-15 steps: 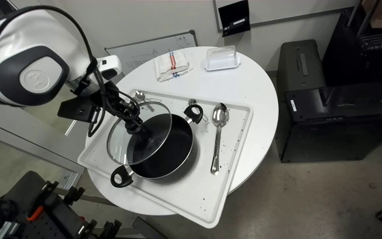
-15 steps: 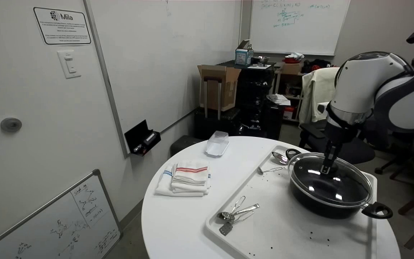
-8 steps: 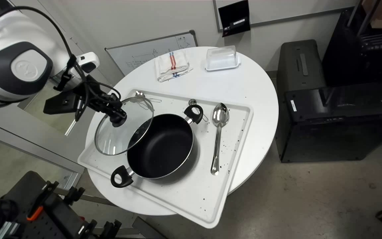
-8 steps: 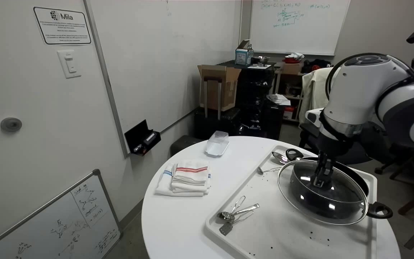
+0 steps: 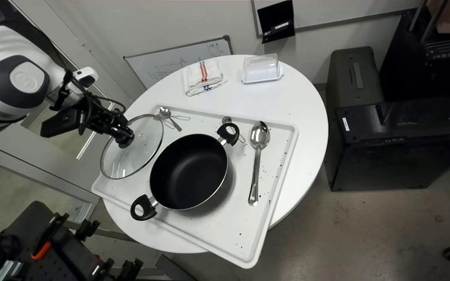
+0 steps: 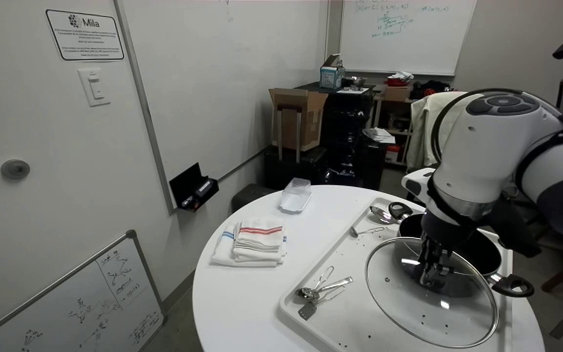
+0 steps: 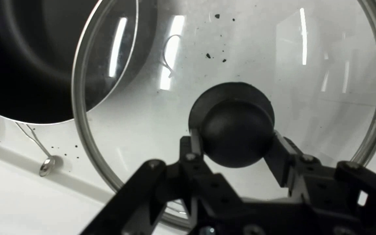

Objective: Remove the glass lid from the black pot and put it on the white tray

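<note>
The glass lid (image 5: pixel 145 142) is off the black pot (image 5: pixel 189 171) and held beside it, over the white tray (image 5: pixel 225 234). In an exterior view the lid (image 6: pixel 403 303) looks tilted, and its rim overlaps part of the pot (image 6: pixel 487 249). My gripper (image 5: pixel 123 134) is shut on the lid's black knob; the wrist view shows the fingers (image 7: pixel 235 135) on both sides of the knob. Through the lid (image 7: pixel 321 124) the wrist view shows tray surface and part of the pot's rim (image 7: pixel 38 65). The pot stands uncovered on the tray. The gap between lid and tray cannot be told.
A large metal spoon (image 5: pixel 259 138) lies on the tray beside the pot. Several small utensils (image 6: pixel 313 296) lie near the tray's corner. Folded towels (image 5: pixel 204 76) and a small white box with a clear cover (image 5: pixel 262 70) stand on the round table (image 5: pixel 307 117).
The gripper has carried the lid sideways from above the pot to beside it, over the tray, and its height is about the same. The pot has not moved and its inside is now uncovered.
</note>
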Robot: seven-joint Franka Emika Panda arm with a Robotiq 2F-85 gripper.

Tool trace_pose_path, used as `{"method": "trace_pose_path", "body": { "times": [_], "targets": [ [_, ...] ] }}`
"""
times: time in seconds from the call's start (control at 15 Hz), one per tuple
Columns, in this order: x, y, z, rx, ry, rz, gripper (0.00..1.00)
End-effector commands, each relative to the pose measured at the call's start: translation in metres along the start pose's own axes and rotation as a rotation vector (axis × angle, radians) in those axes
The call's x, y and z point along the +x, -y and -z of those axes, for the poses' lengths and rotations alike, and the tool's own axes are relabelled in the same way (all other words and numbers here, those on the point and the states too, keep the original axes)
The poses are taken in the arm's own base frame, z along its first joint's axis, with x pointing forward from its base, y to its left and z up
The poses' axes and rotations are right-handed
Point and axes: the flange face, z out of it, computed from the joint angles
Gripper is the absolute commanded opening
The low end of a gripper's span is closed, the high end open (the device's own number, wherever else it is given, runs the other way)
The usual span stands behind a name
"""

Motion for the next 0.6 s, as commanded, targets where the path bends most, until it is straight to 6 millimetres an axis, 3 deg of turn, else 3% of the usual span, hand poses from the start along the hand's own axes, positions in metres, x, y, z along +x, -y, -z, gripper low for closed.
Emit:
{"method": "trace_pose_path", "body": {
  "times": [0.0,0.53],
  "targets": [
    [0.011,0.015,-0.014,-0.007,-0.010,0.042,0.25],
    [0.012,0.032,-0.071,0.019,0.014,0.096,0.25]
  ]
}}
